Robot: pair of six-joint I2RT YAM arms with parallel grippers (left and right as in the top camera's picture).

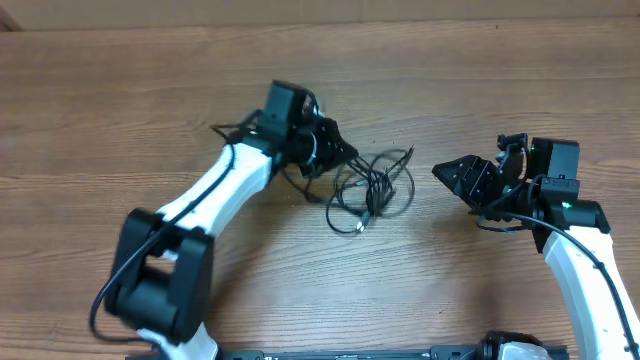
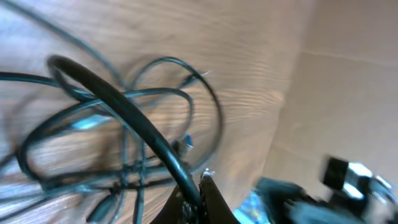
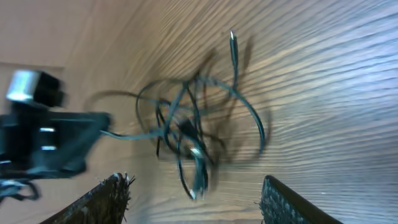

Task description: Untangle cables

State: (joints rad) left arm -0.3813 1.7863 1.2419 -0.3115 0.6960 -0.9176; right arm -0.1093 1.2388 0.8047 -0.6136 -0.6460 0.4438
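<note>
Just right of centre in the overhead frame, the cables lie in a loose knot of thin black loops, with the left gripper clenched on a strand at its upper-left edge and the right gripper released and empty further right. Light, limp and springy by the look, they would likely drag along as one bundle, so the free plug end seems the better hold

Left pincer cropped at edge; cables motion-blurred, strands perhaps indistinguishable.

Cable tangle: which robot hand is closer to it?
Left. The left gripper is shut on the edge of the cable tangle; the right gripper sits open, apart on its other side.
</note>
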